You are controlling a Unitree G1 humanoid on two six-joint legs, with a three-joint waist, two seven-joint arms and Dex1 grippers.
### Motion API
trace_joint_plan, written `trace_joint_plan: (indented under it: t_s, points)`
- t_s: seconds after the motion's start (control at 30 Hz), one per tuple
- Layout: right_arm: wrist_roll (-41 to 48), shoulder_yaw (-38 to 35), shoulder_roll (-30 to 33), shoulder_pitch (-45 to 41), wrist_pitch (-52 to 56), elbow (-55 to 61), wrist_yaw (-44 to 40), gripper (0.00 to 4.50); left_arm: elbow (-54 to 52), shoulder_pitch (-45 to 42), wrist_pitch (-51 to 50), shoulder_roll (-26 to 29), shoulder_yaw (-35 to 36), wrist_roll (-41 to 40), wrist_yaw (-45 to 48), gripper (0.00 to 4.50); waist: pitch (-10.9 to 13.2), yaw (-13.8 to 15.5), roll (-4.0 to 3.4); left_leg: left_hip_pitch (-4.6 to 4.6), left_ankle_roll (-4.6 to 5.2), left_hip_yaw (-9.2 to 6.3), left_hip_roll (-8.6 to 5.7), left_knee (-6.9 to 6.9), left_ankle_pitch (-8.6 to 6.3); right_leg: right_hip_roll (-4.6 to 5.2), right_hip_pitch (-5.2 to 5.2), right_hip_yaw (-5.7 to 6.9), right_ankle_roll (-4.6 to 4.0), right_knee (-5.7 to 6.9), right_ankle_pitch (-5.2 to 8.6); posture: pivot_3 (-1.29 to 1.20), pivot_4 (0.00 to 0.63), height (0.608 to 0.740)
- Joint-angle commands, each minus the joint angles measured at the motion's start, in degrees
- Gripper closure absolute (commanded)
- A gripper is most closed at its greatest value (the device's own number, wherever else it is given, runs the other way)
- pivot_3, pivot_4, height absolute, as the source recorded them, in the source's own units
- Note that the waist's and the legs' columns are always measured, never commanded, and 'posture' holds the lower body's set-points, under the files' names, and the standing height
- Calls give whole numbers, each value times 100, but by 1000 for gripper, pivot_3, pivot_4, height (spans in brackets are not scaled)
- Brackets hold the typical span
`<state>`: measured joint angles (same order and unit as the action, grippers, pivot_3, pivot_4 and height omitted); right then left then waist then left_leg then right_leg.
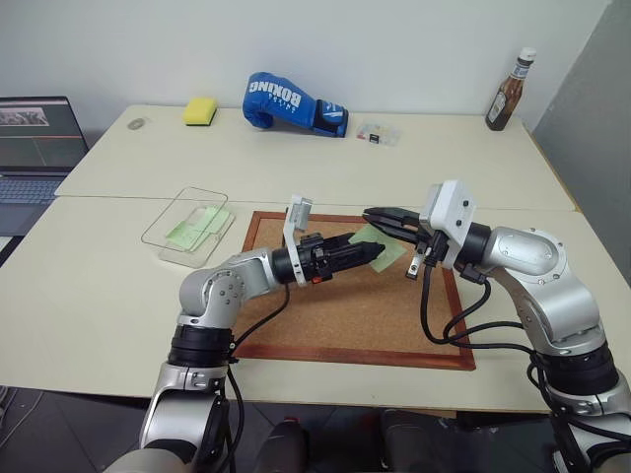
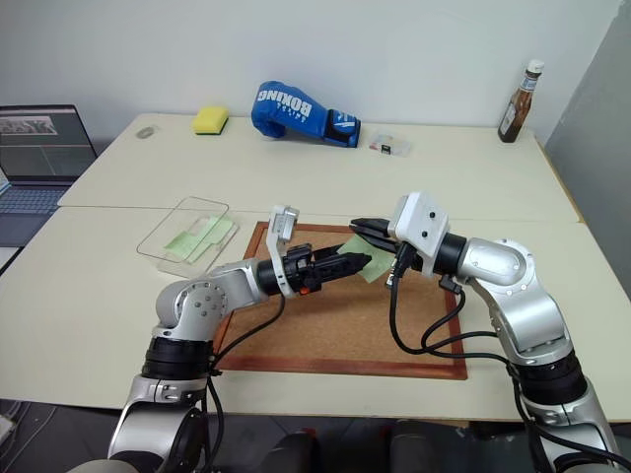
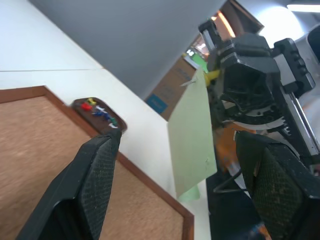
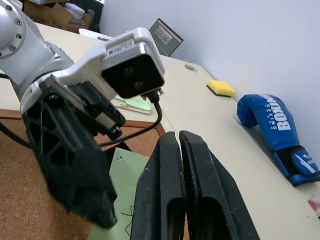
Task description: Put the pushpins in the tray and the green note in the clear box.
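Observation:
The green note [image 1: 391, 253] hangs in the air over the cork board [image 1: 345, 310]. It dangles from a yellow pushpin [image 3: 213, 75] pinched in my right gripper [image 1: 370, 214], which is shut and points left. My left gripper [image 1: 378, 252] points right and is open, with one finger on each side of the hanging note [image 3: 192, 135], not touching it. The tray [image 3: 77, 104] lies just off the board's edge and holds several coloured pushpins [image 3: 100, 112]. The clear box [image 1: 177, 212] stands to the left of the board with pale green notes inside.
At the back of the table lie a blue boxing glove [image 1: 291, 101], a yellow sponge [image 1: 200, 110], a small compartment case [image 1: 378, 132] and a sauce bottle [image 1: 508, 94]. A laptop [image 1: 35, 148] stands at the far left.

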<state>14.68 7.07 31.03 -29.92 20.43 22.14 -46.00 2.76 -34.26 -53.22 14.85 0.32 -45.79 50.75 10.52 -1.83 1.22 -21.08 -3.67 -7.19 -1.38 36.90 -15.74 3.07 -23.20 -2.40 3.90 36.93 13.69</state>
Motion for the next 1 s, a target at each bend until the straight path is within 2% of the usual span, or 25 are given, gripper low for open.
trace_joint_plan:
  t_s: [0.03,0.13,0.17,0.5,0.57,0.8,1.0]
  points:
    - [55,-33,-29,-75,-5,227,54,4500,-58,-150,115,-65,-25,21,21,1516,0,-1,0,0,0,0,0,0,0,0,0,0,0,0,0,0,150,740]
    - [40,-12,-31,-66,-14,235,43,4500,-7,-203,125,-127,-5,42,-26,1904,0,2,0,0,0,0,0,0,0,0,0,0,1,1,0,0,150,740]
    - [37,-7,-32,-61,-17,237,40,4500,5,-213,128,-142,2,55,-33,2212,0,1,0,0,0,0,0,1,0,0,0,0,1,1,0,0,150,740]
    - [23,-1,8,-17,-70,210,24,4500,38,-233,66,-204,132,-4,-176,4187,0,-1,0,0,0,0,0,0,0,0,0,0,1,0,0,0,150,740]
    - [11,2,12,-23,-83,198,23,4500,38,-217,38,-198,136,-3,-204,4454,0,-1,0,0,0,0,-1,0,0,0,0,0,1,0,0,0,150,740]
    - [-19,4,21,-14,-94,215,40,4500,640,-286,-987,-408,761,-590,-904,4454,0,-5,0,0,1,-3,-1,1,0,0,0,2,1,1,1,0,150,740]
    - [-32,-43,44,82,-58,298,104,4500,779,-242,-1267,-469,1053,-770,-1159,4454,0,-3,1,0,0,-3,0,0,0,0,-1,3,1,2,1,0,150,740]
